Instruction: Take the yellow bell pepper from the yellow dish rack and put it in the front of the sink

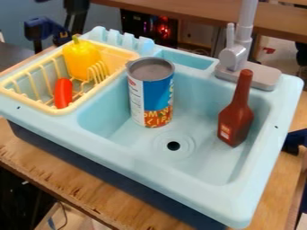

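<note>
You have a big wooden table (111, 191), and the light blue toy sink (144, 155) sits on it. On the sink's left end, as you look at it, is a yellow basket (67, 110). The gray faucet (234, 57) stands on the sink's back edge. Your tall can (151, 95) stands up inside the sink, by its left wall. Your brown bottle (236, 117) is inside the sink, toward its right side. At the sink's left end, inside the basket, are a yellow pepper (82, 58) and a smaller red thing (63, 93). You can't tell how open the gripper is, or if it has hold of anything.
</note>
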`<state>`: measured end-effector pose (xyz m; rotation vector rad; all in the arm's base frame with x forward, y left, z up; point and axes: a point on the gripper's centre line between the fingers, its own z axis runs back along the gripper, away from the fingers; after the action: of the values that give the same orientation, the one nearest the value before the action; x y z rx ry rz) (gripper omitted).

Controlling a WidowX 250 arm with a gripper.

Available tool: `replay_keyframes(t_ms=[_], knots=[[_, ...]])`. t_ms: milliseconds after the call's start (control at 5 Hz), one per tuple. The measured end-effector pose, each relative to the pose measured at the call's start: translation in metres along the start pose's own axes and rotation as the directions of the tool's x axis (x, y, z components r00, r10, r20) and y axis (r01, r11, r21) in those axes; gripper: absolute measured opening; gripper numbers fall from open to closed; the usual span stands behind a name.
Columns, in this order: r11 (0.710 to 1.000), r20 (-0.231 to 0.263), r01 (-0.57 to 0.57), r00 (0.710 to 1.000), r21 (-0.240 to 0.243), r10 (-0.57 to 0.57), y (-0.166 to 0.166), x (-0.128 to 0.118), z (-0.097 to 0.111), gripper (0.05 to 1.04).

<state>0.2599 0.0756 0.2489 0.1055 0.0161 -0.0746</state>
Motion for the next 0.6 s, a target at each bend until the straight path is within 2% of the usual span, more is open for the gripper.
replay_keyframes(t_ms=[200, 400, 600], knots=[[0.999, -0.018, 0.008, 1.0, -0.037, -0.009, 0.024, 0.008, -0.015, 1.001], [0.999, 0.003, 0.018, 1.0, -0.045, -0.018, 0.047, 0.013, -0.028, 1.001], [0.998, -0.016, 0.008, 1.0, -0.057, -0.008, 0.063, 0.024, -0.04, 1.001]])
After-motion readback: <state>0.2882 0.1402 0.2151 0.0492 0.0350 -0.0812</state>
